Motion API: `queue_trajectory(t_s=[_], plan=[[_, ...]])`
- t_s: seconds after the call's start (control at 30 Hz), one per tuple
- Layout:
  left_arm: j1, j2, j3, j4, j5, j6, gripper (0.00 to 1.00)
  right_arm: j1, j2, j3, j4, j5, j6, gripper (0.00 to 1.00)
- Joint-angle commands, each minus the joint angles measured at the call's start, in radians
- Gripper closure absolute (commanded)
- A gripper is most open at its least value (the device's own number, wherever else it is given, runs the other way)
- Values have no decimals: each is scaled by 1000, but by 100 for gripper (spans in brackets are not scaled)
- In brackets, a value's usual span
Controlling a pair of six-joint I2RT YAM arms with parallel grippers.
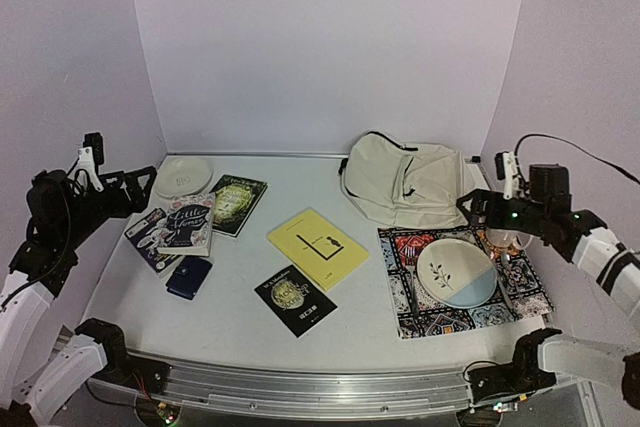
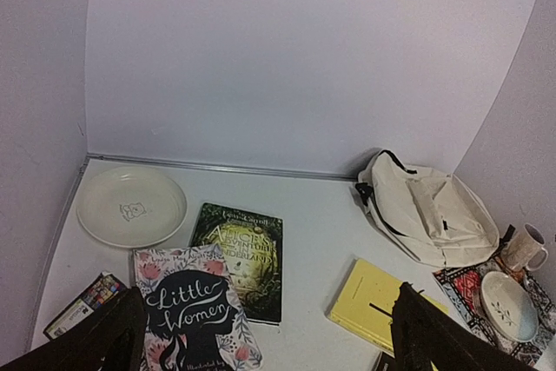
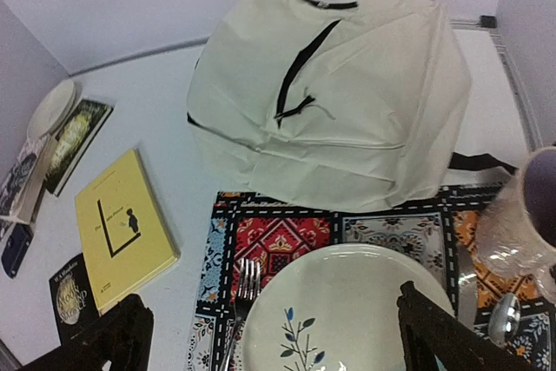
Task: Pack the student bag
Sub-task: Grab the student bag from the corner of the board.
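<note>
Student bag [image 1: 405, 185] lies flat on the table [image 1: 300, 172], just ahead of the right gripper [image 1: 472, 209]. Its near edge overlaps the far edge of the patterned mat [image 1: 400, 319]. Its black zipper line runs down the front and a black strap end trails out on the right side.

The right gripper hovers above the mat's far right part with its jaws spread wide and nothing between them. Directly below it, seen from the right wrist, sits a leaf-patterned plate [image 3: 347, 301], with a fork [image 3: 243, 288] to its left and a mug [image 3: 521, 215] and a spoon [image 3: 504, 319] to its right. A yellow book [image 1: 317, 247] and a small black book [image 1: 296, 299] lie on the bare table further left of this gripper.

The left gripper [image 1: 138, 192] hangs over the table's left side, also wide and holding nothing. The student bag is well apart from it, across the table to its right. Below it lies a "Little Women" book [image 2: 191, 310], with a dark green book [image 2: 239, 258] just to the right. Ahead of it is a cream plate [image 2: 130, 206], and a dark blue case [image 1: 189, 276] lies on its near side.
</note>
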Motion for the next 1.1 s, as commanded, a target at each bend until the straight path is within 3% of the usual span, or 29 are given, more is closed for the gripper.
queue_trajectory(t_s=[0.0,0.43,0.8,1.07], plan=[[3,55,42,41,58,-7,1,166,210,128,82,153,-13,2],[3,97,38,42,94,-2,1,227,820,572,71,442,46,4],[2,124,35,41,109,7,1,227,1235,891,-14,522,92,22],[3,149,37,41,121,10,1,227,1398,1006,-108,547,76,35]])
